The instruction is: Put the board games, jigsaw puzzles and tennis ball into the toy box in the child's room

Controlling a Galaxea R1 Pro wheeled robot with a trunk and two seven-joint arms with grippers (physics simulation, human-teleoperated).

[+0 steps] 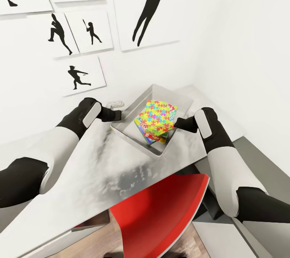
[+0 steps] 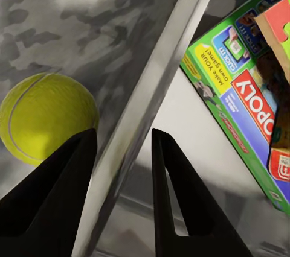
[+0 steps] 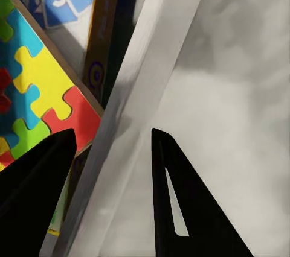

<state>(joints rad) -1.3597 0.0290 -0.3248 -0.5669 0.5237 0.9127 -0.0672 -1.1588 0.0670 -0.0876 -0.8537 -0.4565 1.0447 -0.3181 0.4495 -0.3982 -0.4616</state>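
Fingers of both grippers straddle the toy box [image 1: 133, 135] rim with a visible gap, spread, not clamped: left gripper [image 2: 124, 166] has one finger each side of the box wall, right gripper [image 3: 115, 172] likewise on the opposite wall. The box sits on the table [image 1: 100, 169] in the corner, holding a jigsaw puzzle [image 1: 158, 115] tilted on top of board games [image 2: 241, 94]. Tennis ball [image 2: 45, 115] lies on the table outside the box, just beside the left gripper's outer finger
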